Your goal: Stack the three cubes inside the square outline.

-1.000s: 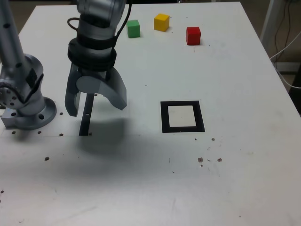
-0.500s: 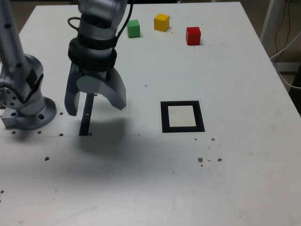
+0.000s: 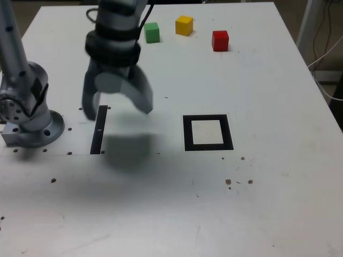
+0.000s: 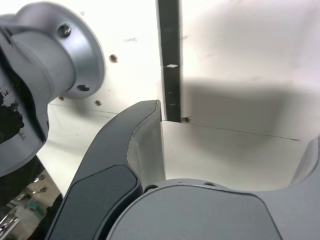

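Three cubes sit in a row at the table's far edge in the exterior view: green, yellow and red. The square outline, a thick black frame with a white centre, lies flat near the table's middle with nothing on it. My gripper hangs open above the table, to the exterior view's left of the outline and well nearer than the cubes, with nothing between its fingers. In the wrist view one dark finger shows over bare table; no cube and no outline appear there.
A narrow black strip lies on the table below the gripper and also shows as the black strip in the wrist view. The arm's grey base stands at the exterior view's left. Small dark specks dot the white table.
The gripper has risen and shifted toward the exterior view's right and the far edge, still open. Cubes and outline have not moved.
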